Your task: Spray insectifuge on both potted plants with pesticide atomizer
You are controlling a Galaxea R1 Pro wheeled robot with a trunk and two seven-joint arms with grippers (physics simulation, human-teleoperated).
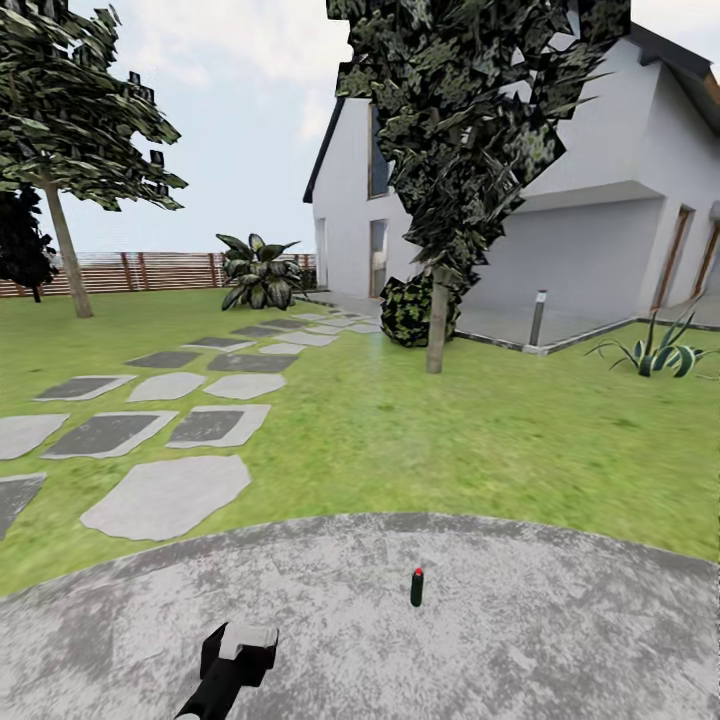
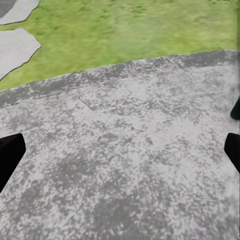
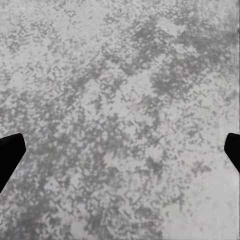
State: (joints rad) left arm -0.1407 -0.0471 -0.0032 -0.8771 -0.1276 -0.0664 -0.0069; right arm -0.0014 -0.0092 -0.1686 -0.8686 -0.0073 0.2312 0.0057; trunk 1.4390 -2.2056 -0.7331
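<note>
The pesticide atomizer [image 1: 417, 587], a small dark green bottle with a red top, stands upright on the round grey stone patio [image 1: 520, 620] of the garden. My left gripper [image 1: 238, 652] hovers low over the patio, left of the bottle and nearer to me. In the left wrist view this gripper [image 2: 120, 155] is open, its black fingertips [image 2: 10, 150] far apart, and a sliver of the atomizer [image 2: 236, 109] shows at the frame's edge. My right gripper [image 3: 120, 155] is also open over bare stone. The potted plants are out of view.
Lawn [image 1: 420, 430] stretches beyond the patio, with stepping stones [image 1: 165, 495] leading off to the left. A thin tree trunk [image 1: 436, 320], a dark bush [image 1: 408, 310], a bollard lamp [image 1: 538, 320], a striped agave [image 1: 655, 352] and a white house [image 1: 600, 220] lie ahead. A big leafy plant [image 1: 258, 272] stands by the fence [image 1: 150, 270].
</note>
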